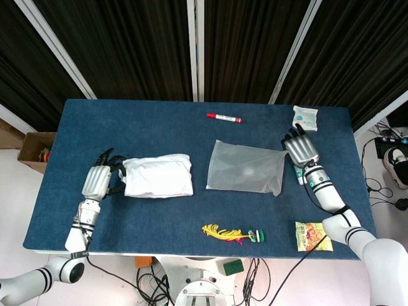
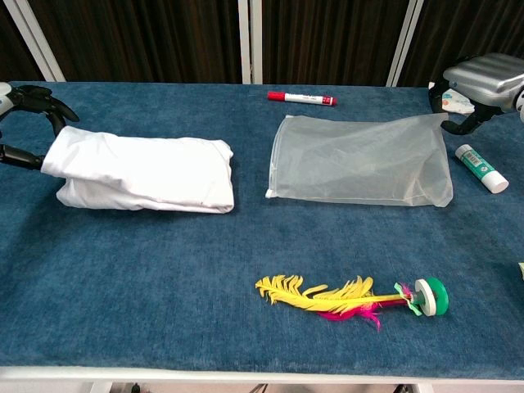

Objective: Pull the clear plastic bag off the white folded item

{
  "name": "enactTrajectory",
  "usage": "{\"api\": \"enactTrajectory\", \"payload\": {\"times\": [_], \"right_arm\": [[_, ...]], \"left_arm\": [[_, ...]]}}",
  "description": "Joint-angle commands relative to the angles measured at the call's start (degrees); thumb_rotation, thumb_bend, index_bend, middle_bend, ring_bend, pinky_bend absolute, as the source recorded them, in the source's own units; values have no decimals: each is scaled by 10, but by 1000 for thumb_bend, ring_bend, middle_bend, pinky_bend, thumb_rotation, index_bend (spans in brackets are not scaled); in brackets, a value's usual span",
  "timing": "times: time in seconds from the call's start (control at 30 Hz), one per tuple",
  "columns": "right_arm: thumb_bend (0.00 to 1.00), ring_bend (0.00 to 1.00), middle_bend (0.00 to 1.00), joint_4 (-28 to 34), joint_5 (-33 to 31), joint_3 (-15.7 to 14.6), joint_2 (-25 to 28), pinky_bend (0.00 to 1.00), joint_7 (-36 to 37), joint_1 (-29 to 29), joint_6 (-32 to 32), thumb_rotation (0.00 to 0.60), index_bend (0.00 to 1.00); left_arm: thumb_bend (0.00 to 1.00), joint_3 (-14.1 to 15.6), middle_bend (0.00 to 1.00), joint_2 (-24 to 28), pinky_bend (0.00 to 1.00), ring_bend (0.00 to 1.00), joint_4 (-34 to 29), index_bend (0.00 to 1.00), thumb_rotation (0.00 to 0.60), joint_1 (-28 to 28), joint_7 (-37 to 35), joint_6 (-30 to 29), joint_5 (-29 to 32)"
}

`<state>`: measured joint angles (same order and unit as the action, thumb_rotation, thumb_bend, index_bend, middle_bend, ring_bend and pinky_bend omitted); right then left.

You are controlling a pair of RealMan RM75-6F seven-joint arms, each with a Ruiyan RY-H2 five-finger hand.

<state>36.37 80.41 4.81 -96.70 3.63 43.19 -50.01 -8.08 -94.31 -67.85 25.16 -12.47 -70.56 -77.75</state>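
The white folded item (image 1: 158, 176) lies on the left of the blue table (image 1: 191, 134), fully out of the bag. My left hand (image 1: 99, 182) grips its left end; in the chest view this hand (image 2: 29, 102) shows only at the frame's edge, fingers curled over the cloth (image 2: 143, 172). The clear plastic bag (image 1: 247, 167) lies flat and empty to the right, a gap apart from the item. My right hand (image 1: 301, 151) holds the bag's far right corner. From the chest, the bag (image 2: 360, 160) has its mouth toward the item, and the right hand (image 2: 485, 80) hooks its upper right corner.
A red marker (image 1: 224, 118) lies at the back centre and a white packet (image 1: 305, 118) at the back right. A white tube (image 2: 481, 168) sits just right of the bag. A yellow feather toy (image 2: 352, 296) lies near the front edge, with a snack packet (image 1: 311, 234) to its right.
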Motion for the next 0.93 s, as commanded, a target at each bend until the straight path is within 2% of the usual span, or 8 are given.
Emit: {"api": "enactTrajectory", "payload": {"times": [0.03, 0.13, 0.27, 0.37, 0.47, 0.53, 0.7, 0.93], "right_arm": [[233, 2, 108, 77, -37, 21, 38, 0, -27, -12, 22, 600, 33], [172, 0, 15, 173, -60, 32, 87, 0, -38, -34, 12, 600, 0], [173, 0, 2, 289, -71, 37, 163, 0, -34, -70, -24, 600, 0], [180, 0, 59, 352, -58, 40, 208, 0, -3, -109, -90, 600, 0], [236, 6, 162, 395, -36, 37, 250, 21, 34, -152, -158, 600, 16], [279, 22, 196, 420, -21, 31, 278, 46, 48, -181, -200, 600, 55], [299, 31, 205, 475, 2, 10, 333, 65, 64, -246, -277, 600, 76], [298, 30, 204, 508, 25, -15, 354, 65, 77, -307, -340, 600, 76]], "left_arm": [[320, 4, 158, 22, 94, 29, -33, 292, 600, -1, 23, 13, 5], [227, 5, 111, 49, 91, 14, -68, 148, 600, -7, 51, 7, 6], [193, 5, 105, 101, 92, 12, -125, 135, 600, -25, 92, -16, 10], [192, 3, 105, 148, 93, 13, -165, 142, 600, -47, 134, -47, 19], [192, 4, 110, 192, 93, 13, -195, 178, 600, -75, 164, -83, 26], [192, 7, 111, 219, 92, 13, -207, 189, 600, -97, 176, -110, 27], [193, 25, 112, 269, 91, 13, -234, 200, 600, -149, 175, -164, 19], [193, 60, 118, 295, 91, 13, -271, 205, 600, -209, 162, -225, -20]]}}
